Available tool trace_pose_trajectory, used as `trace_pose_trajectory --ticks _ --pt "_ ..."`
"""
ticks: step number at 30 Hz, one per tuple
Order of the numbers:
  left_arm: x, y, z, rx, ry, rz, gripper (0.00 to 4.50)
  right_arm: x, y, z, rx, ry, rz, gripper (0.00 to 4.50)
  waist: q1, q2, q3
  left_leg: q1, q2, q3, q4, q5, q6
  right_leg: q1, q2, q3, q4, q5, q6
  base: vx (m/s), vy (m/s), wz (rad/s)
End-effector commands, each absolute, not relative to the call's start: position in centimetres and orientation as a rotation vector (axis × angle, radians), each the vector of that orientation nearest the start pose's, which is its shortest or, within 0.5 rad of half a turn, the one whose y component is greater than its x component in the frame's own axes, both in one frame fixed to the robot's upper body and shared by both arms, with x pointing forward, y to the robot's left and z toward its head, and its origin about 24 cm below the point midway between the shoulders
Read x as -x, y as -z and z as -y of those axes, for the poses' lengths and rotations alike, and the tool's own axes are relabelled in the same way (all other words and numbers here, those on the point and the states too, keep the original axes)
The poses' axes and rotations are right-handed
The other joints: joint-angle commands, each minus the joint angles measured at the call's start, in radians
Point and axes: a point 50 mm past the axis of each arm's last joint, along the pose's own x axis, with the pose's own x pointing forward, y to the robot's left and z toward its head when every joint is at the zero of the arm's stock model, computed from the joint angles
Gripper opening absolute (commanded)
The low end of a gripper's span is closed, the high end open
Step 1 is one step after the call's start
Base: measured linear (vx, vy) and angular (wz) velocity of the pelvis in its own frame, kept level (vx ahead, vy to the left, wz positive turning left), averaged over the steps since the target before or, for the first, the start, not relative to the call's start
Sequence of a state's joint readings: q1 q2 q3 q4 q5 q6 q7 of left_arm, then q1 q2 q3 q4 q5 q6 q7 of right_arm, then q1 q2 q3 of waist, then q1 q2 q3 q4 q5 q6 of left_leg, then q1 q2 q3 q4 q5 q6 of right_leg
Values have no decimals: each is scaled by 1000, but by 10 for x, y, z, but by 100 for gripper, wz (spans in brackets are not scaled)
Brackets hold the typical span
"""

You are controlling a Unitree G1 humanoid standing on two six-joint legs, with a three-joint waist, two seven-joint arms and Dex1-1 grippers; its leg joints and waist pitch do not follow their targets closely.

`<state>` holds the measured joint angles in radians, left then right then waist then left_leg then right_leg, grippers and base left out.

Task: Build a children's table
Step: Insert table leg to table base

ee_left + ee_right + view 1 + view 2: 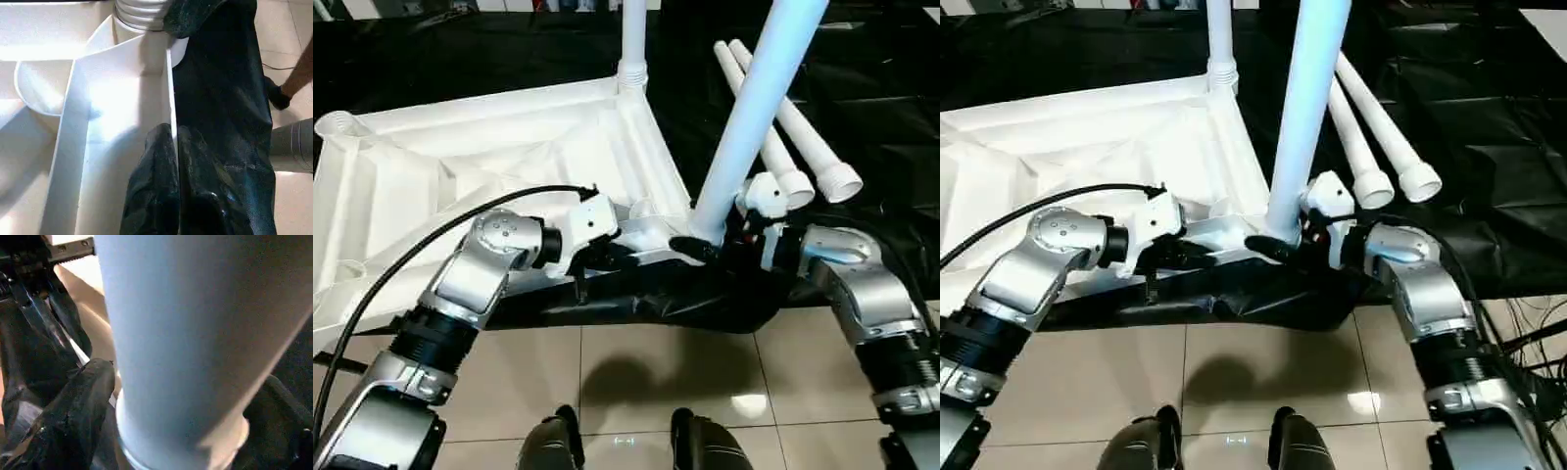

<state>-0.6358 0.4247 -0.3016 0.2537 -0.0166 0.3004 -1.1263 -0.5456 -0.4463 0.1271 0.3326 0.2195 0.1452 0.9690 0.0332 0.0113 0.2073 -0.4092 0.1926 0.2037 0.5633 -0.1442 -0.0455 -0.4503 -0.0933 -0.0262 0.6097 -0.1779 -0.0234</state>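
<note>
The white tabletop lies upside down on black sheeting, ribbed underside up. One white leg stands upright in its far corner socket. A second leg rises from the near corner socket. My right gripper is closed around this leg's base, a black finger against each side. My left gripper is shut on the tabletop's thin rim wall beside that socket. Two loose legs lie side by side on the sheeting to the right.
Black sheeting covers the low work surface and hangs over its near edge. Beige tiled floor lies in front. A black cable arcs over my left forearm. More cables lie on the floor at right.
</note>
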Motion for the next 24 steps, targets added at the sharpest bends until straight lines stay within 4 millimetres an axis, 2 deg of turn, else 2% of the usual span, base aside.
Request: trace_pose_trajectory --ticks 1,10,14,18,20,21,24 --pt "-315 -105 -112 -469 1324 -287 0 -323 -110 160 304 -1050 -107 382 -1 -34 -99 23 22 -6 -42 -56 158 70 -35 33 -51 -53 -236 0 0 0" --pt "-315 -105 -113 -475 1319 -289 0 -323 -109 160 299 -1046 -109 382 -1 -34 -103 23 20 -5 -37 -40 168 72 -32 33 -46 -29 -243 0 0 0" --pt "-319 -107 -113 -481 1252 -259 0 -322 -110 158 286 -1031 -95 382 0 -32 -103 23 21 -6 -35 -38 174 72 -32 33 -45 -16 -248 0 0 0" --pt "-328 -107 -114 -522 1156 -252 0 -321 -113 155 174 -989 -71 382 1 -33 -99 25 21 -7 -39 -81 156 69 -32 34 -55 -104 -232 0 0 0" --pt "-329 -108 -114 -521 1140 -243 0 -320 -113 154 168 -985 -73 382 0 -34 -98 26 22 -8 -42 -98 140 67 -32 34 -57 -141 -222 0 0 0" --pt "-331 -108 -115 -519 1123 -236 0 -320 -112 153 167 -983 -74 382 1 -29 -96 26 23 -8 -43 -104 136 64 -32 35 -58 -151 -219 0 0 0" --pt "-335 -113 -116 -517 1079 -201 0 -319 -108 150 139 -940 -76 382 -1 -30 -95 26 21 -8 -46 -141 113 61 -34 37 -66 -208 -197 0 0 0"
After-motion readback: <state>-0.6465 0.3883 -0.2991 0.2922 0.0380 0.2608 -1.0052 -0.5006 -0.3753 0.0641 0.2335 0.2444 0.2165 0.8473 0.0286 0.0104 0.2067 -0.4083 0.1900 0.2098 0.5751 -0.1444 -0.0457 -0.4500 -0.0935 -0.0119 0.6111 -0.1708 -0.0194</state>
